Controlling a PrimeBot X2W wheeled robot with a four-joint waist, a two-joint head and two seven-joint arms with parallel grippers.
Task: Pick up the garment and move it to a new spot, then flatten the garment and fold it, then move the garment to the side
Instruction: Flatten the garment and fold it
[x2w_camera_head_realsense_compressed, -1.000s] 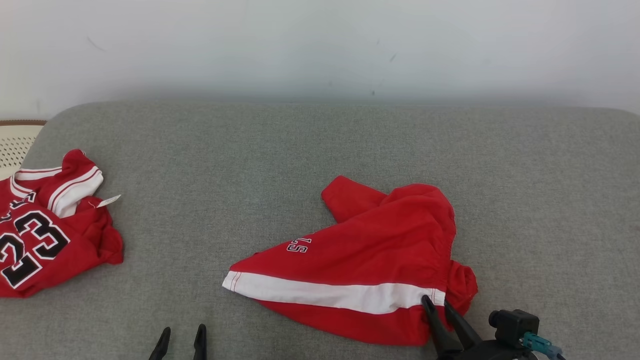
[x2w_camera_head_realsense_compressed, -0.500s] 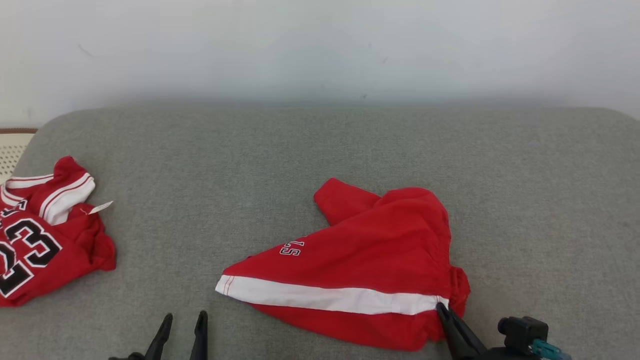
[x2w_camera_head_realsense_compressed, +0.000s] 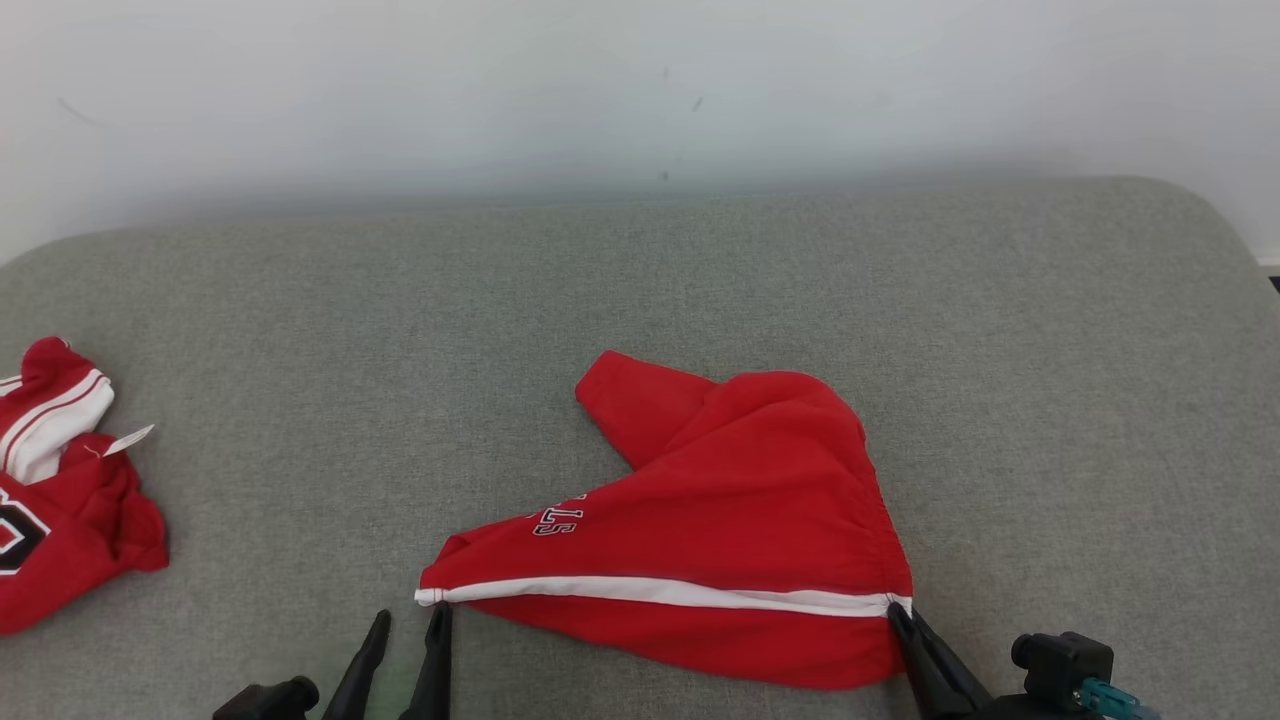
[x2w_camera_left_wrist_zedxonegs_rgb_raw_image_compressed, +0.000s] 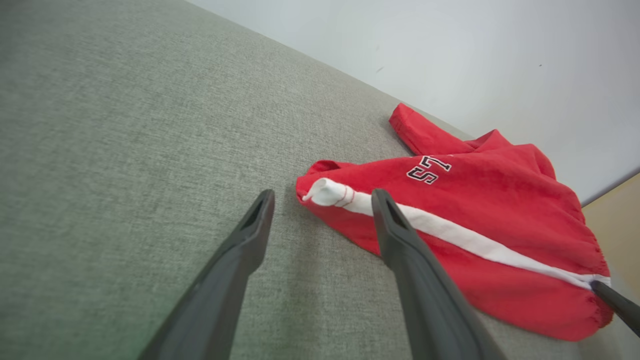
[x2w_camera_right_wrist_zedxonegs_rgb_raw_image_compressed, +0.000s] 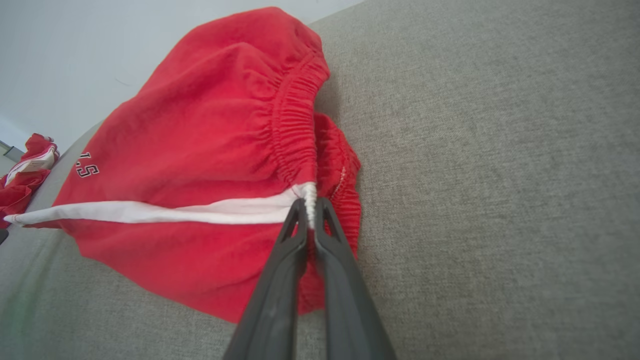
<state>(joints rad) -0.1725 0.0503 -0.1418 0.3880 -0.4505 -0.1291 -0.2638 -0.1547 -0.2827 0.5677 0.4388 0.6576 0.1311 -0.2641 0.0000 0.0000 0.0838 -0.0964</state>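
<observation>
The garment in hand is a pair of red shorts (x2w_camera_head_realsense_compressed: 720, 520) with a white side stripe and "LS" lettering, lying mid-couch. My right gripper (x2w_camera_head_realsense_compressed: 900, 615) is shut on the white end of the elastic waistband (x2w_camera_right_wrist_zedxonegs_rgb_raw_image_compressed: 310, 192). The white stripe runs taut from there to the leg hem (x2w_camera_left_wrist_zedxonegs_rgb_raw_image_compressed: 325, 192). My left gripper (x2w_camera_head_realsense_compressed: 410, 612) stands open at that hem corner, and the rolled white hem end sits between its fingers (x2w_camera_left_wrist_zedxonegs_rgb_raw_image_compressed: 395, 235) without being pinched. A red jersey (x2w_camera_head_realsense_compressed: 60, 500) with a white striped sleeve lies crumpled at the far left.
The grey couch cushion (x2w_camera_head_realsense_compressed: 300, 330) stretches wide behind and to the right of the shorts. A pale wall (x2w_camera_head_realsense_compressed: 640, 90) rises behind it. The cushion's rounded right corner (x2w_camera_head_realsense_compressed: 1200, 210) is at the far back. A white tag (x2w_camera_head_realsense_compressed: 130, 440) sticks out of the jersey.
The head camera has turned right, shifting the picture left. My right gripper shut on the waistband and pulled the stripe taut. My left gripper moved up to the hem corner.
</observation>
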